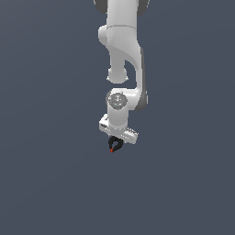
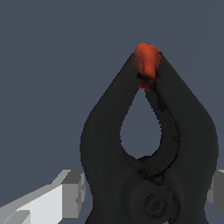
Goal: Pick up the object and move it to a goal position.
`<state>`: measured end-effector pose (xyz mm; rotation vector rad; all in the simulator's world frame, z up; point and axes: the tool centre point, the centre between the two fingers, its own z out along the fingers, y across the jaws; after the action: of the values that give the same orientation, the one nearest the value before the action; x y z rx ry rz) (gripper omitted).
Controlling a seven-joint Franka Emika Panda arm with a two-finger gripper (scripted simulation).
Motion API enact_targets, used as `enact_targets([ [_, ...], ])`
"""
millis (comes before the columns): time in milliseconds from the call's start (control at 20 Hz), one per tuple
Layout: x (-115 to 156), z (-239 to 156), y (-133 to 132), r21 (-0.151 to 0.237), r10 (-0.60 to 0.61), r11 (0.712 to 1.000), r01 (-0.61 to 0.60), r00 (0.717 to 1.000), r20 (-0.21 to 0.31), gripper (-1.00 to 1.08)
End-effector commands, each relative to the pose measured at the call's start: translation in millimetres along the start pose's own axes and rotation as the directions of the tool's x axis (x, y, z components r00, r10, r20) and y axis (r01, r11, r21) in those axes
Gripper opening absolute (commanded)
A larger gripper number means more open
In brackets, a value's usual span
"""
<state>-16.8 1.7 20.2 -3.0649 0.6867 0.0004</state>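
Jaws clench our gripper on the clamp. It looks light, stiff; we hold its handles, red tip outward.

The white arm comes down from the top of the exterior view, folding at a rounded elbow and dropping to a wrist joint with a grey round cap. Below it the flat hand sits tilted, its lower end toward the exterior view's right. The gripper points straight down, its fingers closed on the small black clamp, which sits between the jaws and hangs just below them. In the wrist view pale finger blocks flank the clamp.
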Motion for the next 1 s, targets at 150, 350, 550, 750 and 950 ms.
enact_targets([
  [150, 1, 1, 1, -0.001, 0.001, 1.000, -0.001, 1.000, 0.000, -1.00],
  [350, 0, 0, 0, 0.000, 0.000, 1.000, 0.000, 1.000, 0.000, -1.00],
  [550, -5, -2, -8, 0.000, 0.000, 1.000, 0.000, 1.000, 0.000, -1.00],
  [750, -18, -5, -27, 0.000, 0.000, 1.000, 0.000, 1.000, 0.000, -1.00],
  [950, -36, -11, -56, 0.000, 0.000, 1.000, 0.000, 1.000, 0.000, -1.00],
])
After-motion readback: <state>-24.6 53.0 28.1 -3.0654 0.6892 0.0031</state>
